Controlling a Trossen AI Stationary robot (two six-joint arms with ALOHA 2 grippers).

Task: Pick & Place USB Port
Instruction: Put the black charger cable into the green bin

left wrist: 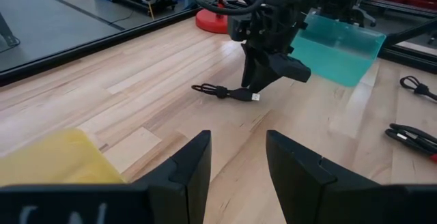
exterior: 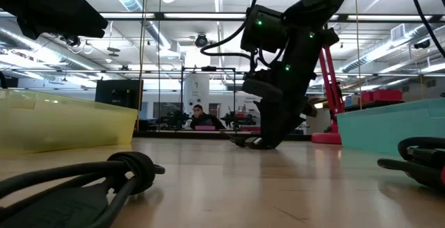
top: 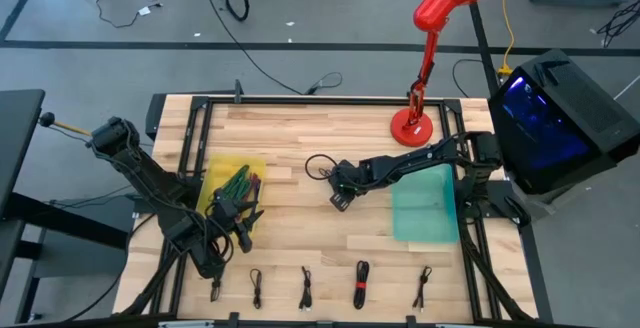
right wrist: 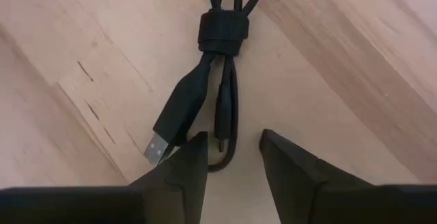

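One bundled USB cable [right wrist: 218,94] mid-frame; right gripper [right wrist: 231,157] spread just above its plugs. Centre on strap, then descend; left gripper [left wrist: 237,164] spread, idle lower left.

One camera looks straight down on the whole table [top: 330,148], another sits at tabletop height looking level into the room, the left wrist camera faces across the wood toward the right arm, and the right wrist camera hangs close above the bundled cable [right wrist: 205,87] that all share.

No legible text, faint white marks on the left gripper [left wrist: 235,176] body too cropped to read
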